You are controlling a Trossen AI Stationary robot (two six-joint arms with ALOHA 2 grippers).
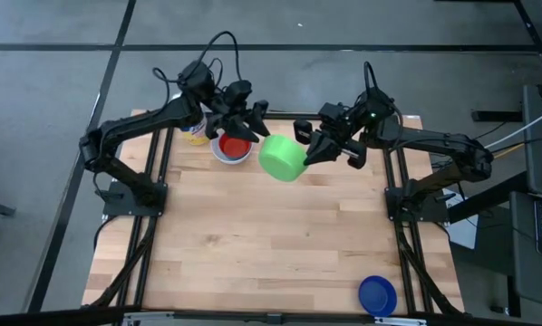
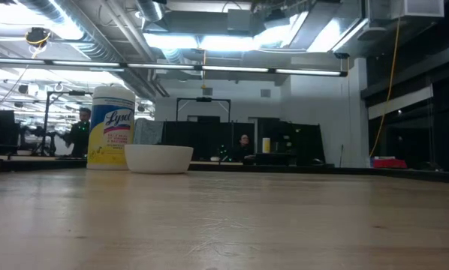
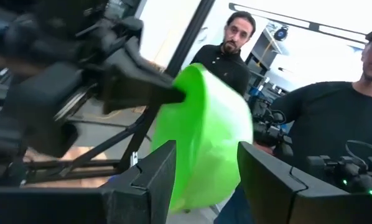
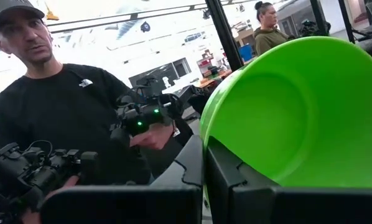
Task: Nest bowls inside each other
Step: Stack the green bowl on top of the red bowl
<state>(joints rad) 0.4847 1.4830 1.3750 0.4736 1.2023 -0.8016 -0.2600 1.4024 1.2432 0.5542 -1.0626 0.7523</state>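
A green bowl [image 1: 281, 157] hangs on its side above the table's far middle, with my right gripper [image 1: 309, 149] shut on it. My left gripper [image 1: 253, 127] is open just to the bowl's left. Its fingers [image 3: 155, 180] stand on either side of the green bowl's [image 3: 201, 137] edge; whether they touch it I cannot tell. A red bowl [image 1: 235, 145] sits inside a white bowl [image 1: 224, 156] on the table below my left gripper. Near the front right corner lies a dark blue bowl [image 1: 377, 294]. My right gripper pinches the green bowl's rim [image 4: 204, 138], one finger [image 4: 239, 180] inside the bowl and the other outside its wall. The fingers come roughly level from the table's right. The bowl is lifted clear of the table and tipped onto its side, its hollow facing my right wrist.
A white-lidded jar with a yellow label [image 1: 197, 134] stands at the far left beside the white bowl [image 2: 158, 158]. People stand beyond the table's far edge. Bare wood [image 1: 271, 244] stretches across the middle and near side.
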